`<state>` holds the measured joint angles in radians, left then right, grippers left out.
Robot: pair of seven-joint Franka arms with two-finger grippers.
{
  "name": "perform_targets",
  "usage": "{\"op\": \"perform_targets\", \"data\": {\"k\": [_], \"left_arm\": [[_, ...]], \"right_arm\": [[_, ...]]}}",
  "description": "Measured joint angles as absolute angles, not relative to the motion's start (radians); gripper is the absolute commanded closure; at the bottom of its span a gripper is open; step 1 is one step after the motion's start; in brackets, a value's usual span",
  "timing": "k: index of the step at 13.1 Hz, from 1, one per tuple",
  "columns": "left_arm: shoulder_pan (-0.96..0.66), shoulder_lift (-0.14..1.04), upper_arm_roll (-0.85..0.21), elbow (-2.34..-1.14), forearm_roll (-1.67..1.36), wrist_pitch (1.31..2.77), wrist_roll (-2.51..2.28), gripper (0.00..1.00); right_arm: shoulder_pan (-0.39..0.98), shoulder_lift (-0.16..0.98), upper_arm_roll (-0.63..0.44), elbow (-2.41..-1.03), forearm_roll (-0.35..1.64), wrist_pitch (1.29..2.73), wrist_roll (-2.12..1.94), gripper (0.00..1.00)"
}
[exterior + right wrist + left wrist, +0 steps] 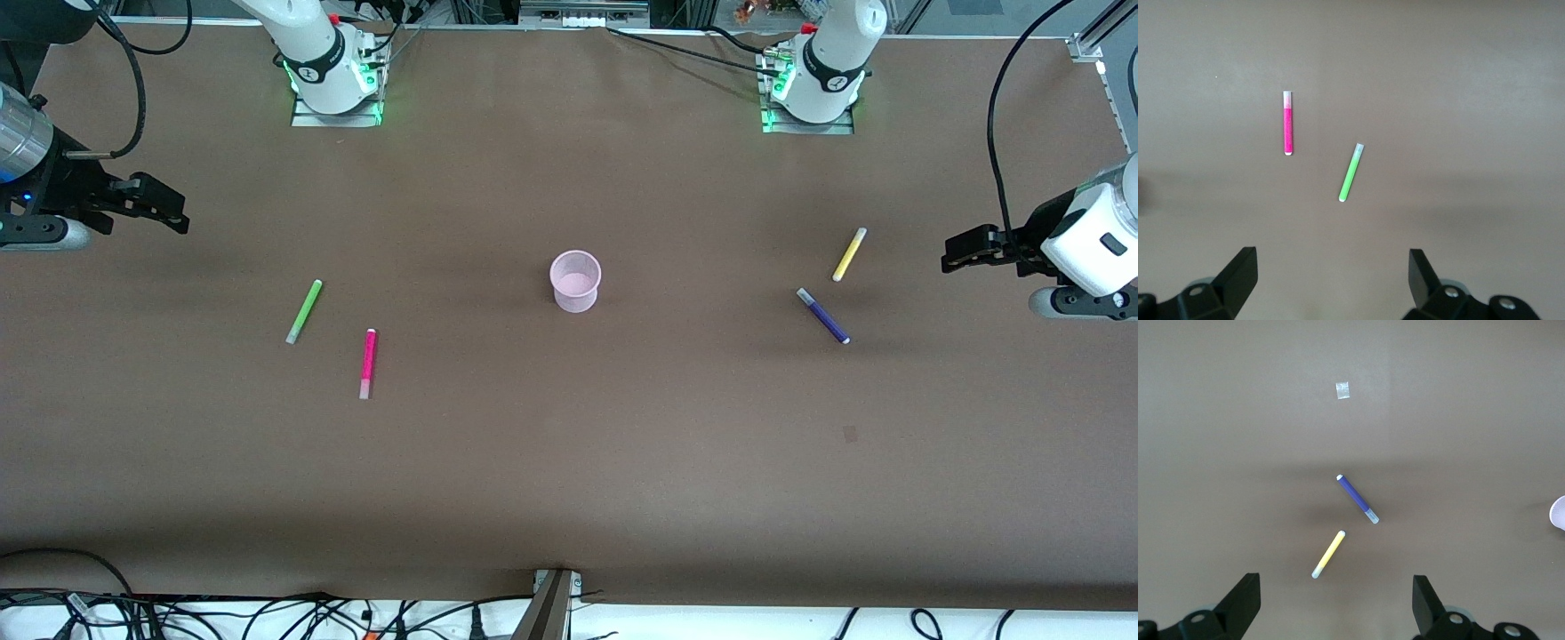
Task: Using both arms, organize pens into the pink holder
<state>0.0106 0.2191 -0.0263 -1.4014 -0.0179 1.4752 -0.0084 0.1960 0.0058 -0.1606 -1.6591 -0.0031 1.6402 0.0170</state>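
Note:
The pink holder (578,300) stands upright and empty at the table's middle. The green pen (304,311) and magenta-pink pen (367,363) lie toward the right arm's end, the magenta one nearer the front camera. The yellow pen (849,254) and dark purple pen (823,316) lie toward the left arm's end. My right gripper (171,212) is open and empty, up over the table edge beside the green pen (1351,173) and the magenta pen (1288,123). My left gripper (958,252) is open and empty, up beside the yellow pen (1329,555) and the purple pen (1357,499).
The brown table (569,480) has a small square mark (850,434) nearer the front camera than the purple pen; it also shows in the left wrist view (1343,389). Cables and a bracket (553,604) lie along the front edge.

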Motion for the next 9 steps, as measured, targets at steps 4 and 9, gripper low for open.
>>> {"op": "perform_targets", "data": {"k": [4, 9], "left_arm": [[0.011, 0.219, -0.026, -1.401, -0.018, 1.475, -0.011, 0.00], [0.010, 0.222, -0.027, -1.401, -0.017, 1.475, -0.051, 0.00]], "right_arm": [[0.195, 0.007, -0.178, -1.662, -0.003, 1.640, 0.017, 0.00], [0.195, 0.008, -0.184, -1.663, -0.003, 1.640, 0.017, 0.00]]}}
